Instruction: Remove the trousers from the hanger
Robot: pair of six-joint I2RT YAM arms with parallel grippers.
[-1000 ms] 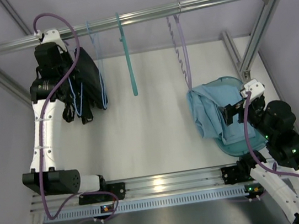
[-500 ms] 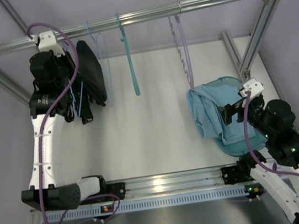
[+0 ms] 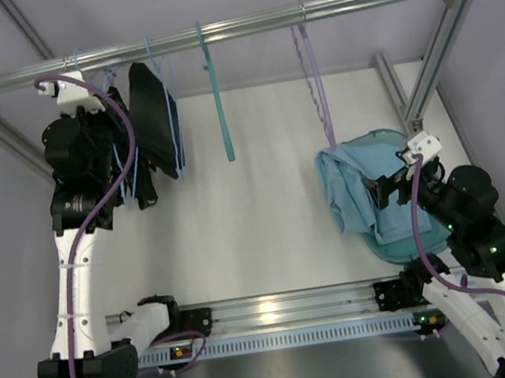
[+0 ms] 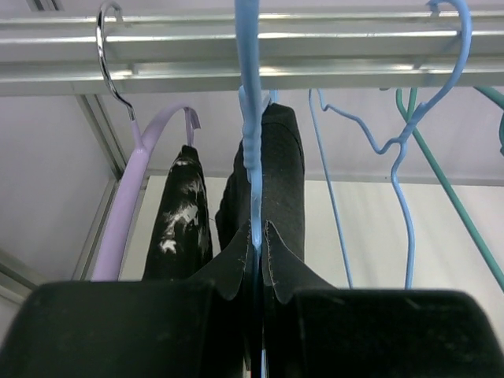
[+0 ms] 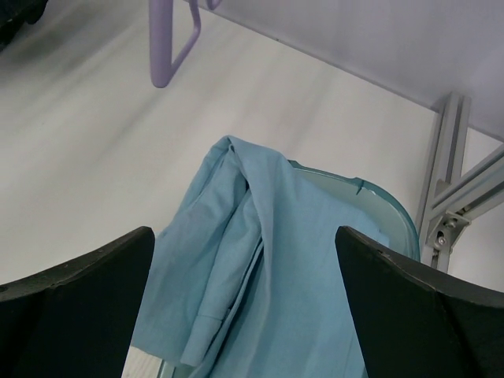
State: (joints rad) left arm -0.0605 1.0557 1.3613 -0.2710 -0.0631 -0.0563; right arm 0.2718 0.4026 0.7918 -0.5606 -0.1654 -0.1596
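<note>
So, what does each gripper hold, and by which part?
Left gripper pinches the hanger on its thin blue frame, below the hook. Right gripper is open, holding nothing.

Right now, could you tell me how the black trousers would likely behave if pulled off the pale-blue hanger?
Probably floppy: the trousers hang in limp folds from the hanger, so they should sag and drape once freed. Likely light, since such a thin hanger carries them. The matte cloth looks unlikely to slip easily, so it may drag.
</note>
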